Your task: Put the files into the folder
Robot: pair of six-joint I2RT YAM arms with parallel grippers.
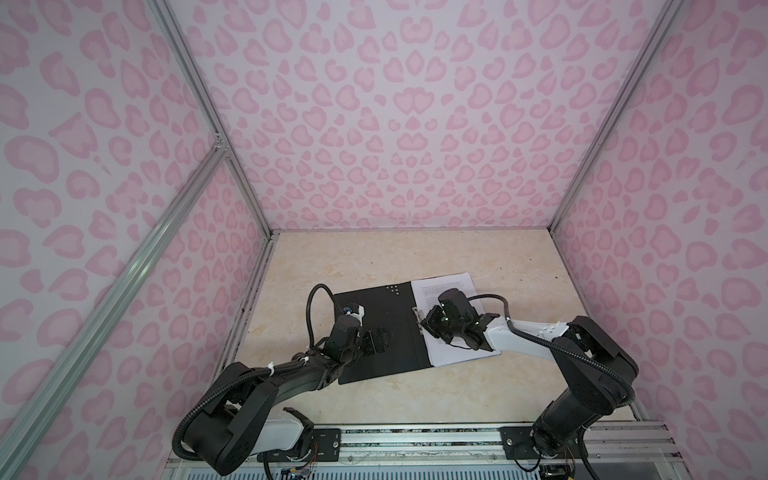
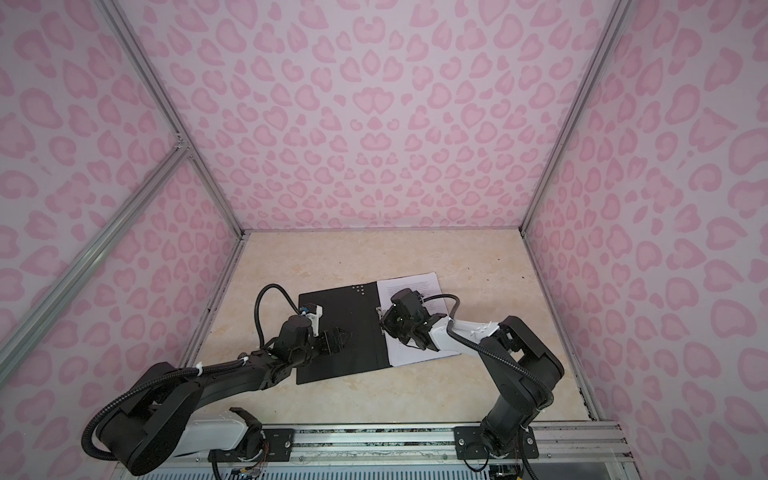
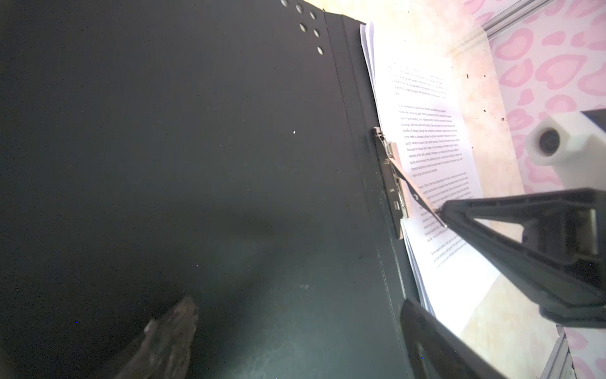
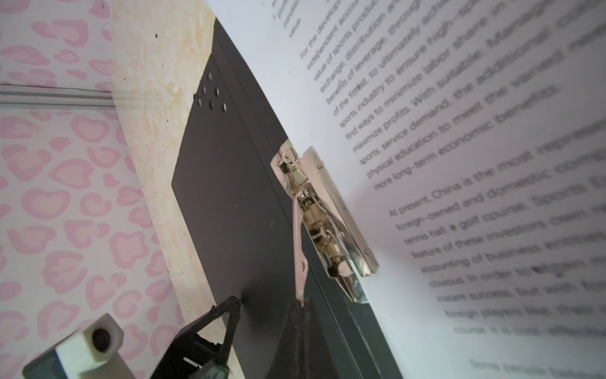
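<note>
Folder (image 1: 399, 320) flat matte blk; files (image 1: 459, 284) thin wht.

Folder (image 1: 395, 307): matte black, with a small cluster of silver dots near one edge. Files (image 1: 426, 291): white, and you see blocks of small black print. Clip (image 4: 328, 213): bright silver. Table (image 1: 374, 257): mottled cream and beige, marble-like. Walls (image 1: 395, 124): pale lilac-white with pink leopard-style blotches. Frame rails (image 1: 131, 272): silver-grey. You find the left arm (image 1: 249, 386) and right arm (image 1: 594, 365) black, each with one white link.
</note>
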